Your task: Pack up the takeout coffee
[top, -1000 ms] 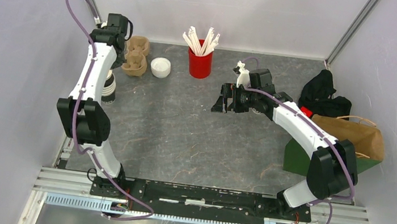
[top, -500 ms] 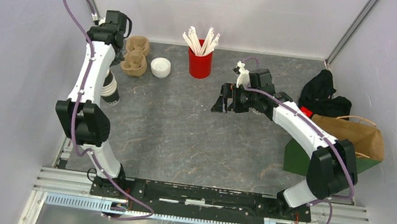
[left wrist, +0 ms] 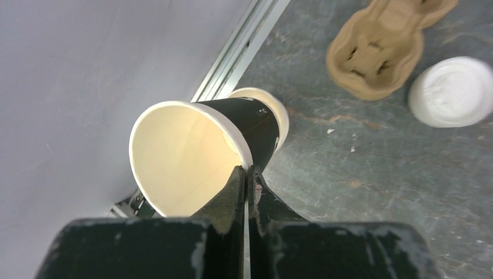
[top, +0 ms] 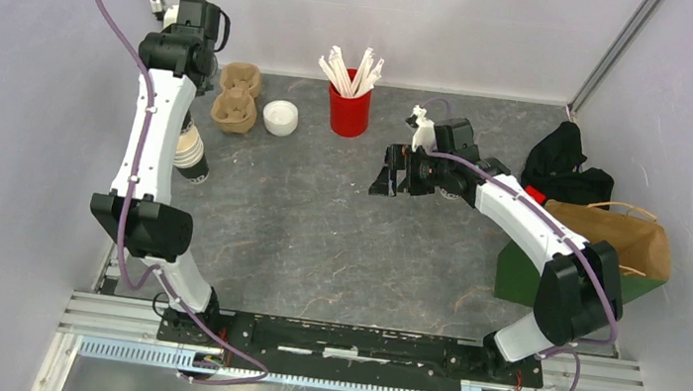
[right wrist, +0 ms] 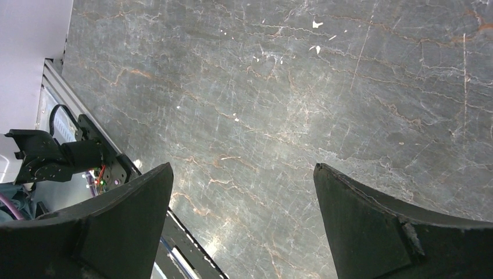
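No lidded black cup shows clearly in any view; the takeout coffee is likely the cup mostly hidden under my right wrist in the top view. My left gripper (left wrist: pixel 247 171) is shut on the rim of a lidless black cup with a cream inside (left wrist: pixel 192 148) and holds it tilted above the stack of lidless cups (left wrist: pixel 264 104). That stack stands by the left wall (top: pixel 191 155). In the top view the left fingers are hidden under the raised arm. My right gripper (top: pixel 387 175) is open and empty, hovering over bare table mid-right (right wrist: pixel 244 174).
A brown pulp cup carrier (top: pixel 237 97) (left wrist: pixel 383 43) and a stack of white lids (top: pixel 279 117) (left wrist: pixel 453 93) sit at the back left. A red holder with white straws (top: pixel 348 111) stands at the back. A brown and green paper bag (top: pixel 616 239) and black cloth (top: pixel 566 163) are at the right.
My left arm has risen and swung toward the far left corner, with the lidless cup in its grip. The right arm has not moved.
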